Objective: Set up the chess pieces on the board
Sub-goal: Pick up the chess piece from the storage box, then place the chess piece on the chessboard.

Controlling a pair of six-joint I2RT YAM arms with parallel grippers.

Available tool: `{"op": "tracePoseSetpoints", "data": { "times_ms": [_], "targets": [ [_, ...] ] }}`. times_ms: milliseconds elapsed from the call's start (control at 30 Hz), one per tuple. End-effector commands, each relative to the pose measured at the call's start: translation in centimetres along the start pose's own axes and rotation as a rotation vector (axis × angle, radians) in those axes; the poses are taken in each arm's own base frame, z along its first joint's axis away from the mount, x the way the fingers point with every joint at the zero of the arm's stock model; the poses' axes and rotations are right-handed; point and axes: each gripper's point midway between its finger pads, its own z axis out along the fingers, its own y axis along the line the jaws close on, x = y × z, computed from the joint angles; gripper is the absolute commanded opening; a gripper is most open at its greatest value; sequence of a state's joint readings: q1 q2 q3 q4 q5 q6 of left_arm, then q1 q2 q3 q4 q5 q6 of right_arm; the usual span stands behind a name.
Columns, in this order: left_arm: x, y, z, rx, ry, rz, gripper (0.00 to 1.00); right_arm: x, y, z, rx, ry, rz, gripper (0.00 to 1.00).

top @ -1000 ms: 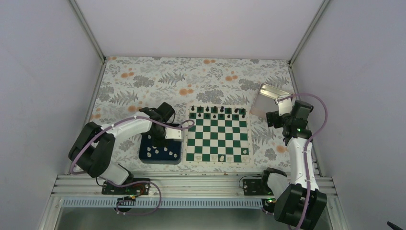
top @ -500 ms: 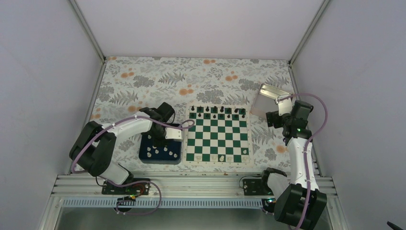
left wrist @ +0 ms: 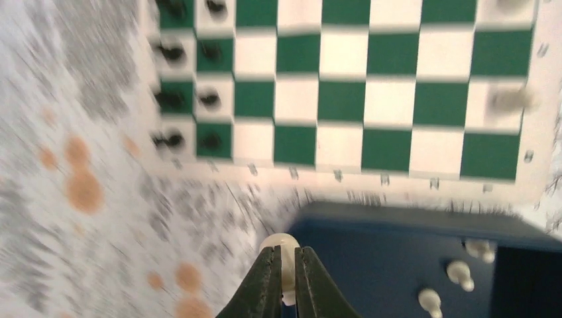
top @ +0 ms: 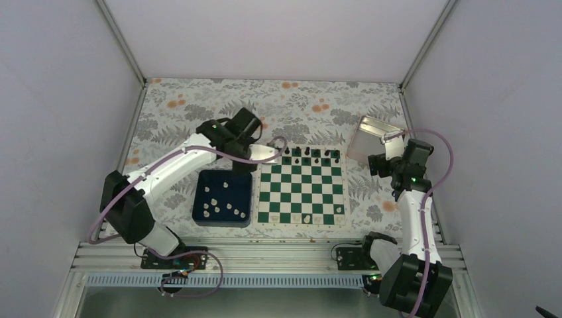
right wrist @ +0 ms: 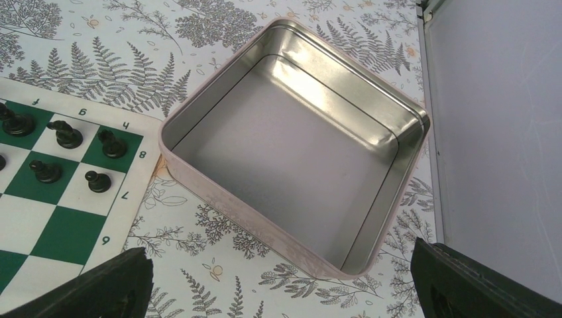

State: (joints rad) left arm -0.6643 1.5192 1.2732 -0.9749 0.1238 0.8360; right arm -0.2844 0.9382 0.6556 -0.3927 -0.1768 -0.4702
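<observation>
Left arm (top: 177, 161) stretched far forward, left tool (left wrist: 286, 260) pinching a cream chess piece (left wrist: 283, 244) (board (left wrist: 341, 99) just ahead); right tool (right wrist: 285, 288) spread wide.

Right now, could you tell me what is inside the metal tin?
The metal tin looks empty: bare floor and walls. Its near wall hides a strip of floor.

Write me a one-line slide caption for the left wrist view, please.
Left end effector shut on a cream chess piece, navy tray beside it, green-and-white board ahead.
</observation>
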Motion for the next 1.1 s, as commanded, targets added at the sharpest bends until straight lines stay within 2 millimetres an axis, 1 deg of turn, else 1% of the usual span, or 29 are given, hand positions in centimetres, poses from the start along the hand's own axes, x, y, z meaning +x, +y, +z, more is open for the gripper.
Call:
{"op": "tracePoseSetpoints", "data": {
  "times_ms": [0, 33, 100, 133, 233, 400, 467, 500, 567, 633, 700, 767, 867, 1067],
  "targets": [
    [-5.7, -1.0, -2.0, 0.005, -0.032, 0.099, 0.07, -0.4, -0.2, -0.2, -0.005, -0.013, 0.000, 1.00],
    [-7.5, -1.7, -2.2, 0.017, -0.041, 0.137, 0.07, -0.3, -0.2, -0.2, -0.006, -0.011, 0.002, 1.00],
    [-10.0, -2.2, -2.0, 0.026, -0.043, 0.186, 0.07, -0.3, -0.2, -0.1, -0.008, -0.008, 0.002, 1.00],
    [-11.4, -3.2, -1.3, 0.046, -0.033, 0.226, 0.07, -0.3, -0.2, -0.1, -0.005, -0.008, 0.003, 1.00],
    [-15.0, -4.8, -0.1, 0.064, -0.033, 0.314, 0.07, -0.3, -0.3, -0.2, 0.000, -0.011, 0.004, 1.00],
    [-19.8, -8.4, 2.0, 0.116, -0.045, 0.433, 0.07, -0.3, -0.5, -0.1, 0.009, -0.006, 0.008, 1.00],
    [-21.0, -9.8, 3.2, 0.143, -0.047, 0.467, 0.07, -0.2, -0.5, -0.1, 0.010, -0.005, 0.009, 1.00],
    [-21.8, -10.3, 3.4, 0.150, -0.056, 0.481, 0.07, -0.2, -0.6, -0.1, 0.010, -0.004, 0.009, 1.00],
    [-22.6, -11.6, 4.6, 0.177, -0.049, 0.510, 0.07, -0.3, -0.5, -0.1, 0.006, -0.006, 0.008, 1.00],
    [-23.0, -12.3, 5.9, 0.196, -0.034, 0.523, 0.07, -0.3, -0.5, -0.1, 0.006, -0.005, 0.008, 1.00],
    [-23.4, -14.4, 7.0, 0.235, -0.015, 0.563, 0.07, -0.3, -0.4, -0.1, 0.002, -0.006, 0.007, 1.00],
    [-23.7, -15.4, 7.7, 0.256, -0.009, 0.579, 0.07, -0.3, -0.4, -0.1, 0.002, -0.009, 0.006, 1.00],
    [-23.8, -16.6, 8.6, 0.278, -0.002, 0.605, 0.07, -0.4, -0.4, -0.1, 0.000, -0.010, 0.005, 1.00],
    [-23.0, -18.0, 10.9, 0.327, 0.051, 0.622, 0.07, -0.4, -0.3, -0.2, -0.001, -0.014, 0.004, 1.00]
  ]
}}
